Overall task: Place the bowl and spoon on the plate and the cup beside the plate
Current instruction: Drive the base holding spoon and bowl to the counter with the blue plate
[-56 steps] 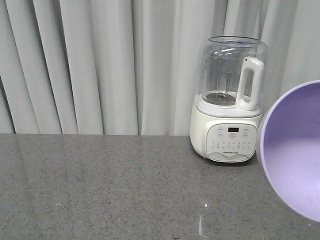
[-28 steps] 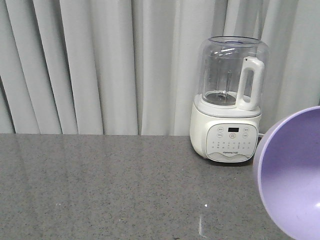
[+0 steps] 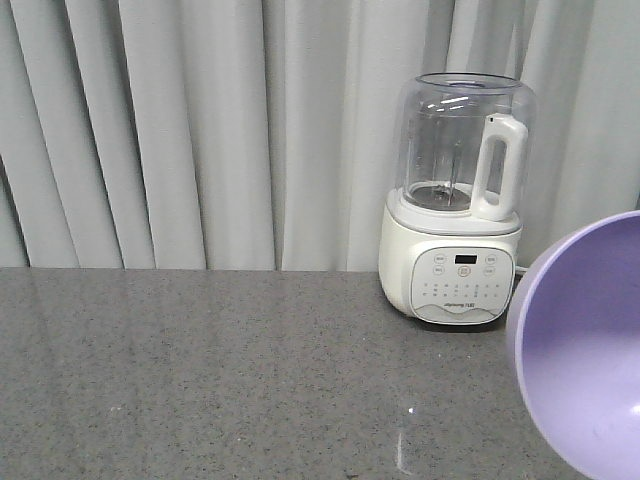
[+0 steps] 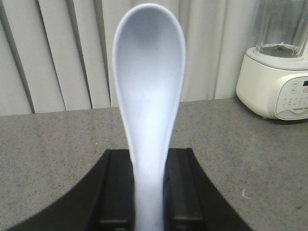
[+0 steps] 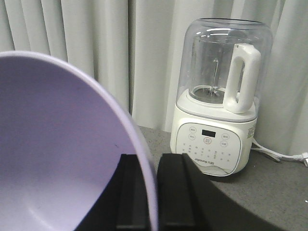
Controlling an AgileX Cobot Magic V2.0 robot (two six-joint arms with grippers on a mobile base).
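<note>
The lavender bowl [image 3: 590,350] hangs tilted at the right edge of the front view, its hollow facing the camera. In the right wrist view the bowl [image 5: 57,154] fills the left side, and my right gripper [image 5: 150,161] is shut on its rim, one black finger inside and one outside. The pale blue spoon [image 4: 149,96] stands upright in the left wrist view, scoop up, with my left gripper [image 4: 149,156] shut on its handle above the grey counter. The plate and the cup are out of view.
A white blender [image 3: 458,200] with a clear jug stands at the back right of the grey stone counter [image 3: 200,370], also visible as the blender [image 5: 219,96] and the blender [image 4: 279,62]. Its cable [image 5: 279,154] trails right. Pale curtains [image 3: 200,130] hang behind.
The bowl dropped lower in the front view between one second and half a second ago, and has stayed still since.
</note>
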